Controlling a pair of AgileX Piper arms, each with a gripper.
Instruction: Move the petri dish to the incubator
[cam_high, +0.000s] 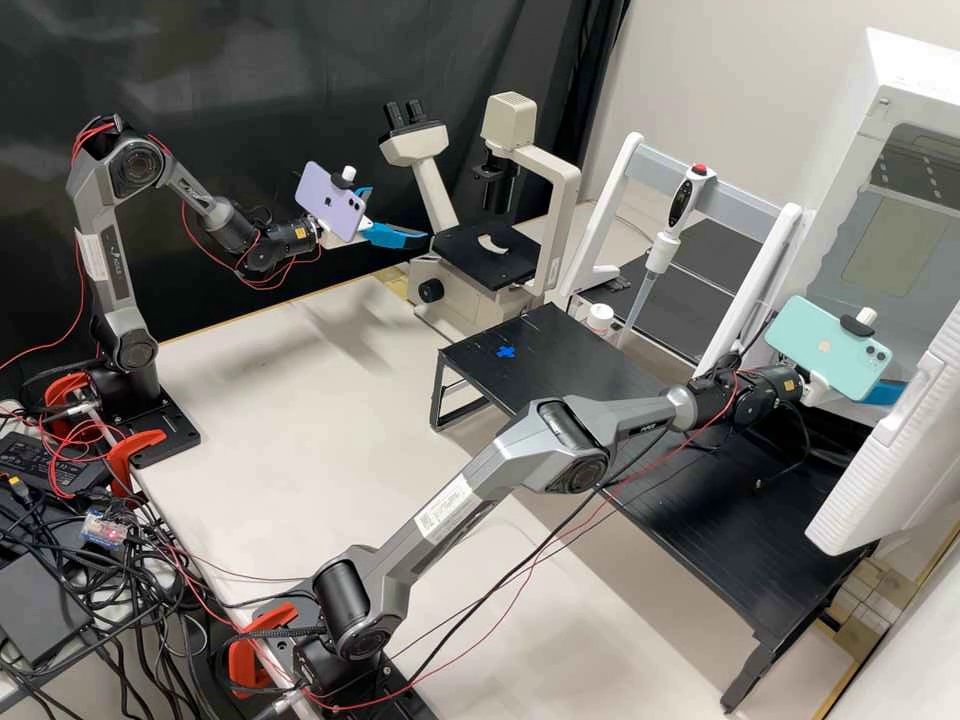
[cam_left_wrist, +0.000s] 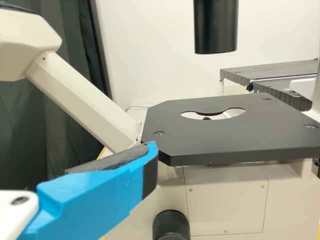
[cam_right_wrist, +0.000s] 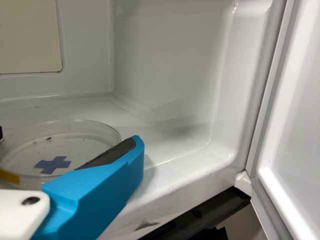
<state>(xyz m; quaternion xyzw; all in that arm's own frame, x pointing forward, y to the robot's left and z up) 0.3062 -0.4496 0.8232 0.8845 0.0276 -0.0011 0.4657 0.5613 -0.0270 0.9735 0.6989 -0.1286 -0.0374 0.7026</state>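
High view, three o'clock: whether the blue-and-white right gripper (cam_high: 884, 392) grasps the clear, round petri dish (cam_right_wrist: 77, 146) (partly cropped) cannot be told.

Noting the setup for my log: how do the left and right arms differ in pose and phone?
The left arm rises steeply from its base, while the right arm leans out lower. The left arm bears a purple phone, the right arm a mint-green one. The left tool is near the microscope; the right tool is at the petri dish. Both are grey.
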